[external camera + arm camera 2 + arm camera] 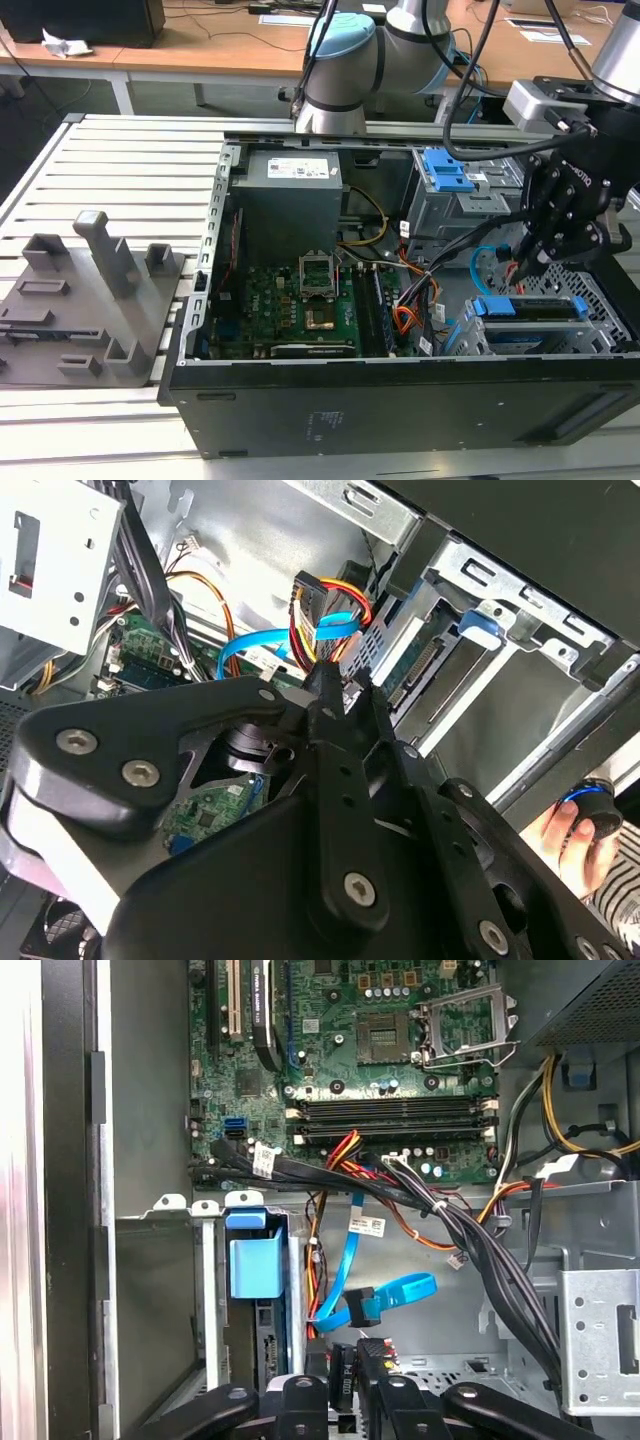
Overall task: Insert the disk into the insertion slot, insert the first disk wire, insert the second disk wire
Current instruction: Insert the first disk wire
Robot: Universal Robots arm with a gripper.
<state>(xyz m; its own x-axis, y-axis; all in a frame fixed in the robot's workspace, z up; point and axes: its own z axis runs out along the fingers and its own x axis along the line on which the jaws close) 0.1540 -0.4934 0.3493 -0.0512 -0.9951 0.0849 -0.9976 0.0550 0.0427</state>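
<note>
Black open-sided computer case [400, 400] on a slatted metal table. At the case's near corner on the exterior view's right: flat silver-grey disk [530, 308] in a bright blue carrier, seated in the light-grey perforated insertion slot [603, 298]. Just above it, black gripper [347, 1368], fingers opening at the dark plug of the orange, yellow and black first disk wire [318, 605]. Thin light-blue second disk wire [405, 1288] loops beside them. Farther back, taller grey cage [450, 205] with a blue latch.

At the exterior view's left I see a grey fixture tray [150, 300] with upright blocks. At centre lies the green motherboard [290, 310], below a grey power supply [290, 195]. A wooden desk [200, 45] spans the top.
</note>
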